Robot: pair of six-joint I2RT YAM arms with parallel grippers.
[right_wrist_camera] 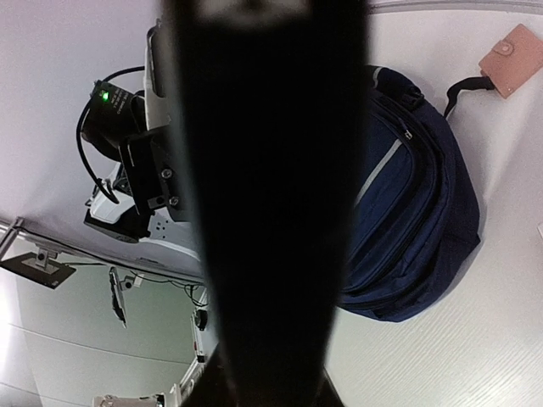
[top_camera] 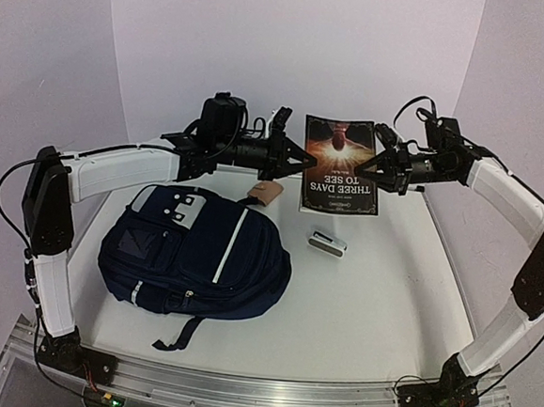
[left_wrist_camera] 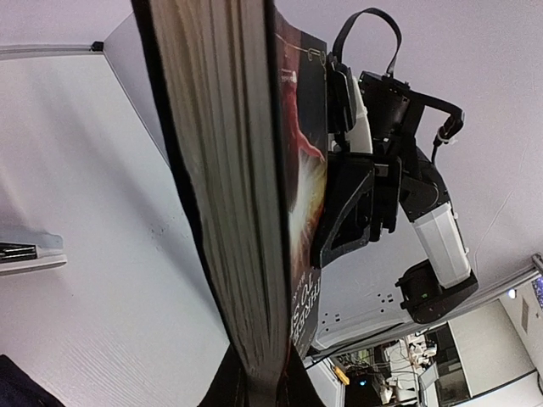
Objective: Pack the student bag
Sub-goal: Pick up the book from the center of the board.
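Observation:
The student bag (top_camera: 198, 250), navy blue with a pale stripe, lies flat on the left of the table, also seen as the bag (right_wrist_camera: 416, 212) in the right wrist view. A paperback book (top_camera: 341, 167) titled "Three Days to See" hangs upright in the air at the back. My left gripper (top_camera: 306, 159) is shut on the book's left edge, and the page block (left_wrist_camera: 229, 170) runs down between that gripper's (left_wrist_camera: 267, 373) fingers. My right gripper (top_camera: 376, 165) is closing on the right edge. In its own view the dark book (right_wrist_camera: 271, 170) fills the middle above the right gripper (right_wrist_camera: 271, 386).
A tan wallet (top_camera: 269, 195) lies just behind the bag's top right corner. A small silver-and-black item (top_camera: 327, 245) rests on the table right of the bag. White walls close the table at the back and both sides.

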